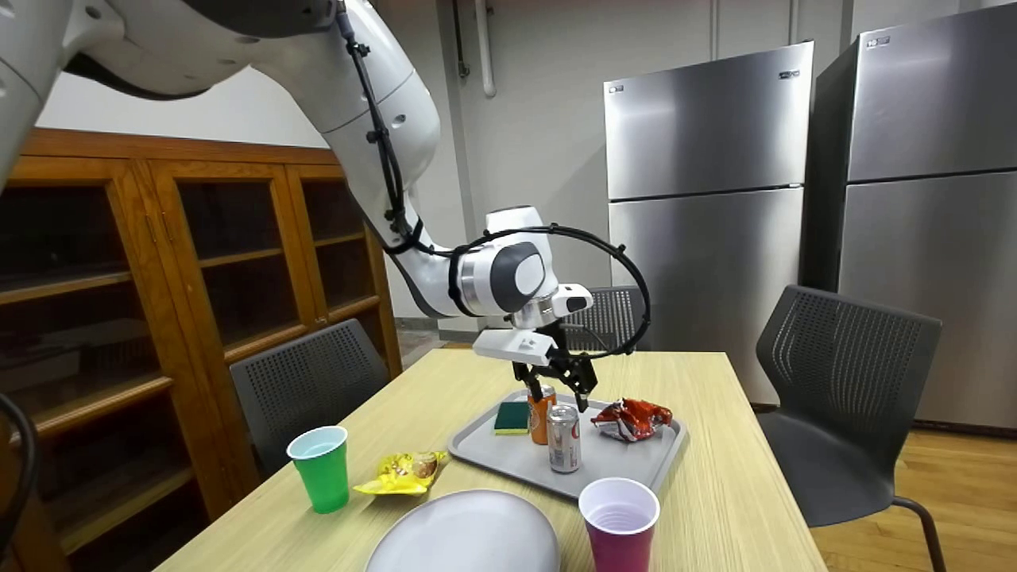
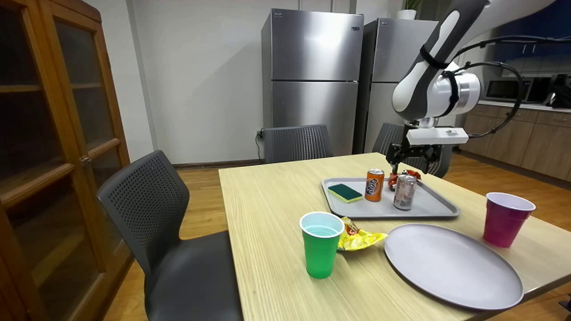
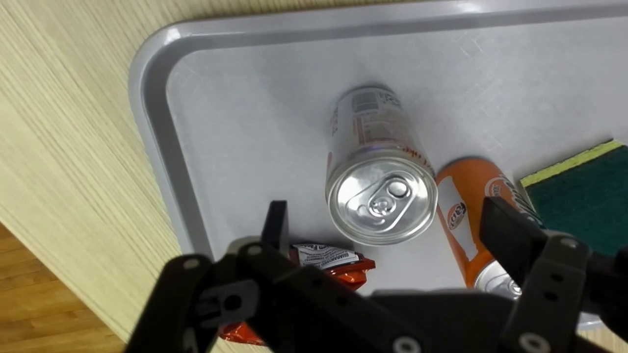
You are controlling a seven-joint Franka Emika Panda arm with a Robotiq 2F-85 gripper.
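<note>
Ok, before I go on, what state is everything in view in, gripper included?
Gripper, open, holding nothing
Silver can, upright, looks sealed
Orange can, upright
Red packet, crumpled
Yellow packet, crumpled
Sponge, flat, green side up
Green cup, upright, contents unclear
Pink cup, upright, contents unclear
Plate, lying flat
Tray, loaded
Fridges, shut
Cabinet, looks shut

In an exterior view, the gripper [image 1: 559, 397], jaws apart, is positioned above the grey tray [image 1: 496, 454], which carries a silver can [image 1: 565, 442], an orange can [image 1: 539, 421], a sponge [image 1: 512, 416] and a red wrapper [image 1: 633, 419]; a green cup [image 1: 322, 475] stands outside it
</note>
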